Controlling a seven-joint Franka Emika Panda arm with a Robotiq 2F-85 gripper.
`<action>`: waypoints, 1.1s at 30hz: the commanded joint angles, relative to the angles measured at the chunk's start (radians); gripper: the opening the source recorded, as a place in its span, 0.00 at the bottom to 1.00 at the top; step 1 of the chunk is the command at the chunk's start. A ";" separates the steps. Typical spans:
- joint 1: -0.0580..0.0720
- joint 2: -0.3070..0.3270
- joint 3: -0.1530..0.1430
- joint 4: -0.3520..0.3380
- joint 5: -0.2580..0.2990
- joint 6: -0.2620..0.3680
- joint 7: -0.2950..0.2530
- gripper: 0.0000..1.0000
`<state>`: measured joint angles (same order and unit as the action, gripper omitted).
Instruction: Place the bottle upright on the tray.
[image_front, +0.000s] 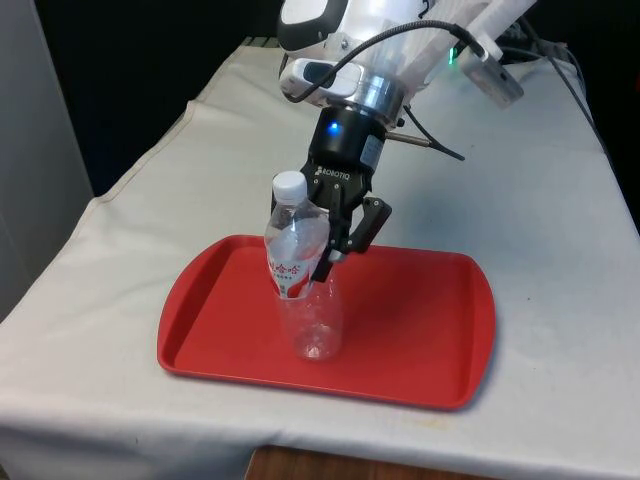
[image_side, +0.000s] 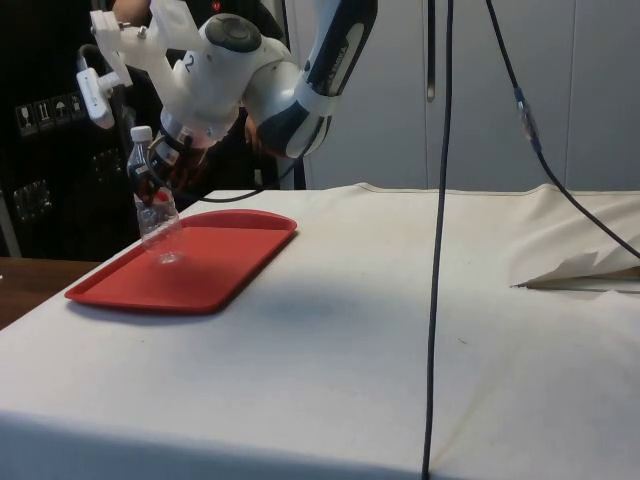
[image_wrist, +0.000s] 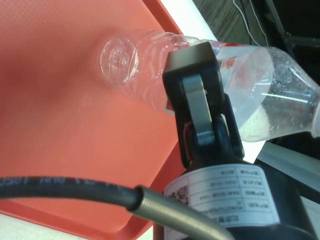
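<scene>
The gripper (image_front: 335, 245) grasps the bottle (image_front: 300, 275) — upright on the tray (image_front: 420, 330). A cable (image_side: 437, 240) hangs across the side view — well apart.

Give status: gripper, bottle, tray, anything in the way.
Gripper shut on bottle at its labelled upper half. Bottle upright, base on the red tray. Nothing else on the tray.
</scene>
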<state>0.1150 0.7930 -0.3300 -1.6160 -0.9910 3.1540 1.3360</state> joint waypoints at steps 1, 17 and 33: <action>0.001 0.000 0.000 0.000 0.000 0.000 0.000 0.17; 0.001 0.000 0.001 0.001 0.000 -0.004 0.000 0.94; 0.001 -0.002 0.001 0.001 0.001 -0.011 0.001 1.00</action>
<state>0.1160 0.7930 -0.3290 -1.6150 -0.9910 3.1440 1.3360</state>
